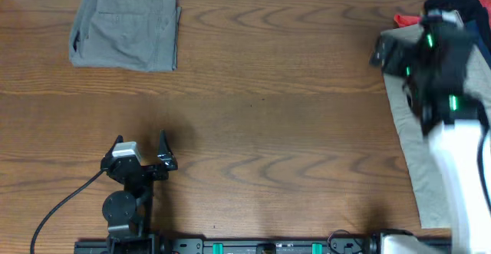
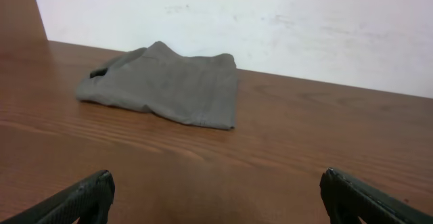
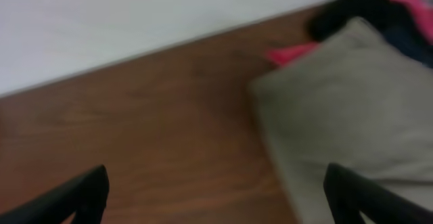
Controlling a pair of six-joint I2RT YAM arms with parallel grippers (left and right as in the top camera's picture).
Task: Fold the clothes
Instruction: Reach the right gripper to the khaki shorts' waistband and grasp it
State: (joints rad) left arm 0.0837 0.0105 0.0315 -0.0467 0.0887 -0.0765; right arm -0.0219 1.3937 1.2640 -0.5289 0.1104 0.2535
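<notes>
Two grippers released, empty: left gripper (image 1: 140,143) lower left, right gripper (image 3: 220,193) beside khaki shorts (image 1: 410,131) at right edge. Grey-olive shorts (image 1: 126,25) folded, upper left. Risk: grabbing one layer only, or snagging dark pile (image 1: 460,4) touching khaki, dragging it along.

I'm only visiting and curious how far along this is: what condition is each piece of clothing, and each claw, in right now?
Grey-olive shorts: folded into a neat stack, far left.
Khaki shorts: spread flat at the right, not folded.
Dark navy garment: bunched in a heap beyond the khaki pair.
Red garment: crumpled, mostly hidden.
Left gripper: open, empty.
Right gripper: open, empty.
</notes>
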